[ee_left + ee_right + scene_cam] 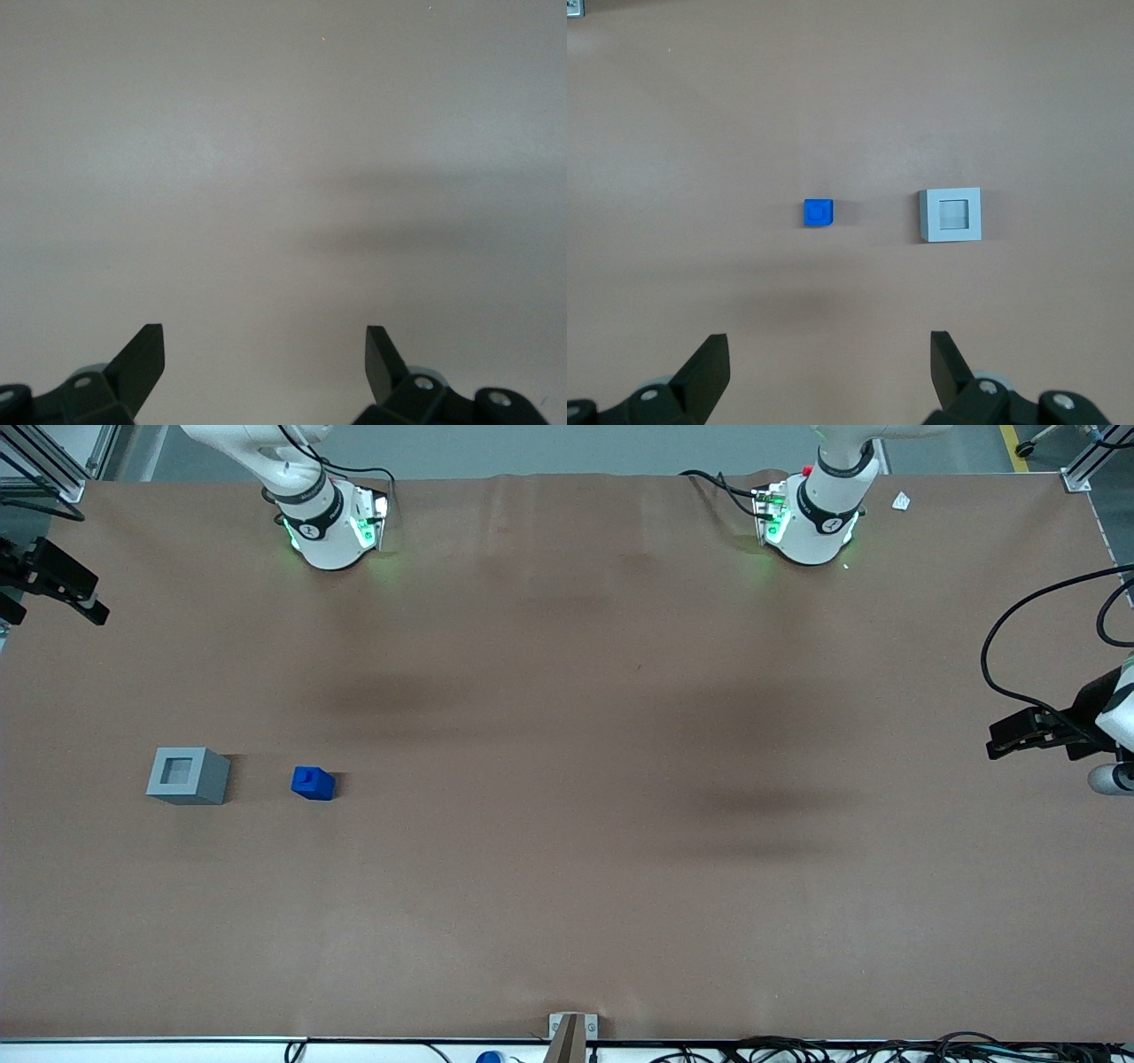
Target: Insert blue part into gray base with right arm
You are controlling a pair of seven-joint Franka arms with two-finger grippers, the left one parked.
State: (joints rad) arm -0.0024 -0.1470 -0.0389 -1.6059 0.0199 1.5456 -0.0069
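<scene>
Brown desk [567, 886] carried both parts, toward the working arm's end, about midway between the camera-side edge and the edge where the arm bases stood. Blue part [313, 782] sat upright on the desk, raised step on top. Gray base [187, 775] stood just beside it, closer to the working arm's end edge, not touching, recess facing up and empty. The two were about level in depth. Gripper [75, 602] of the right arm [40, 571] hung high over the end edge of the desk, farther from the camera than both parts, well apart from them. Wrist view showed its fingers [709, 367] spread wide apart, holding nothing, blue part [819, 212] and gray base [951, 215] lying on the desk below.
</scene>
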